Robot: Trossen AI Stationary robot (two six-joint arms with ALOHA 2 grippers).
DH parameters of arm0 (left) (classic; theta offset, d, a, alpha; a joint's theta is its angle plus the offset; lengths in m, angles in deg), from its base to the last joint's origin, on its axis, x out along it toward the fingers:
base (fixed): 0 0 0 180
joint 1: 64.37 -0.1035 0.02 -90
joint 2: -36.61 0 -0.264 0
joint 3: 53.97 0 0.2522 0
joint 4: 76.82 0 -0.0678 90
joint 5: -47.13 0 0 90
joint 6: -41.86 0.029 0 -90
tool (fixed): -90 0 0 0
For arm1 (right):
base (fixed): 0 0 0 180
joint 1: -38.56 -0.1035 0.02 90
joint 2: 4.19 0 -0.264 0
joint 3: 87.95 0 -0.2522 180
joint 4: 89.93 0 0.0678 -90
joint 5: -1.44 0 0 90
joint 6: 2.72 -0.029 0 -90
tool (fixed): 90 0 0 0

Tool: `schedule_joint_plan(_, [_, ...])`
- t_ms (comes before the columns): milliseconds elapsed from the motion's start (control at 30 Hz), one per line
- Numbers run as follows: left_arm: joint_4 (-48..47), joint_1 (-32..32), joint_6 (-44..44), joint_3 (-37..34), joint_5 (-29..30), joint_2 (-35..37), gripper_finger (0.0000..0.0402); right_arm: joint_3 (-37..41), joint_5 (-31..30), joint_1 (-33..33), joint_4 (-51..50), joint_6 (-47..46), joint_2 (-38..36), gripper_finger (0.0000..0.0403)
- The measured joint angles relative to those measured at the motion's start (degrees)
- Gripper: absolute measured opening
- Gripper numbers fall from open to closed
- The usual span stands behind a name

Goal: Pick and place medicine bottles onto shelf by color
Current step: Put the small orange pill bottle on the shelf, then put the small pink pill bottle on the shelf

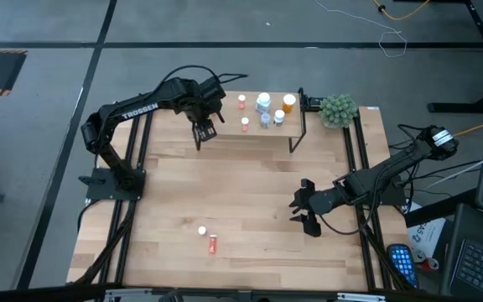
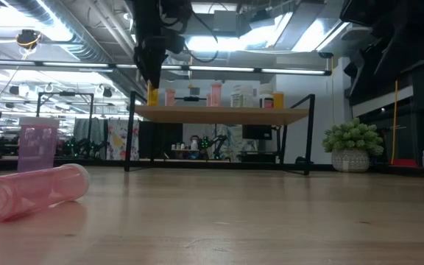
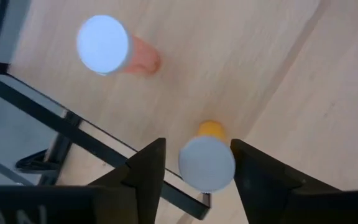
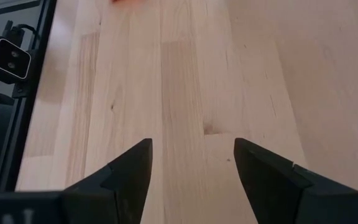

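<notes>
At the shelf's (image 1: 254, 126) near-left corner, the left tool (image 1: 204, 130) stands with fingers spread around an upright orange bottle (image 3: 207, 160), a pink bottle (image 3: 114, 48) standing close by. A pink bottle (image 1: 212, 244) lies on the near table (image 1: 250, 210). At mid-right, the right tool (image 1: 304, 210) hovers spread and empty.

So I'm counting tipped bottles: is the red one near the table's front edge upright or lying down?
Lying down. The red bottle shows its full side from above, and in the low view it rests lengthwise on the table.
</notes>
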Motion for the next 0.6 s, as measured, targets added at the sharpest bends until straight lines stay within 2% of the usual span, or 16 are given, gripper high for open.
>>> schedule_joint_plan(600, [0.92,0.9,-0.13,-0.02,1.23,0.26,0.0178,0.0,1.5,0.0,-0.06,0.06,0.0,0.0229])
